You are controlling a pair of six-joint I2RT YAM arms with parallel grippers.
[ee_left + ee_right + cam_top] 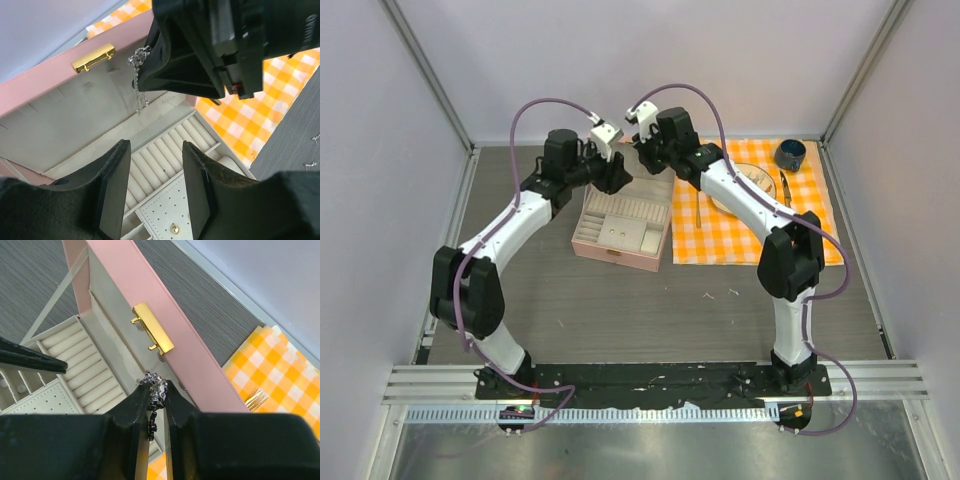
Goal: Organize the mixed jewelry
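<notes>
Top external: the open pink case (620, 232) sits mid-table (570, 310). The left arm (510, 230) and right arm (750, 205) both reach in over its far edge and meet there.
Right gripper: the right gripper (156, 407) is clenched on the chain (155, 386). A bunched knot of links shows above the fingertips, and more links run down between them.
Left gripper: the left gripper (155, 187) is released, jaws wide apart with nothing between them. It hovers over the ring rolls (165, 155), just near of the right gripper.
Chain: it is in the air at the far end of the case. In the left wrist view it dangles in front of the pale inner face of the raised lid (75, 110), below the gold clasp (93, 57). It is not yet laid in any compartment.
Done, as judged: the case is open, and some pieces seem to be sorted already. Two small studs sit on the perforated pad (165, 215). Two pale studs (20, 388) appear in the small compartments, though they are too tiny to identify.
Left, as judged: the chain has to be hung or set down and let go. A few tiny pale bits (705, 293) lie loose on the table, near and right of the case, and look unsorted.
Not jewelry: the orange checked cloth (720, 250) to the right carries a gold fork (699, 215) and some dishes, well apart from the case.
Progress: partway, with the chain mid-placement and the loose bits to follow.
</notes>
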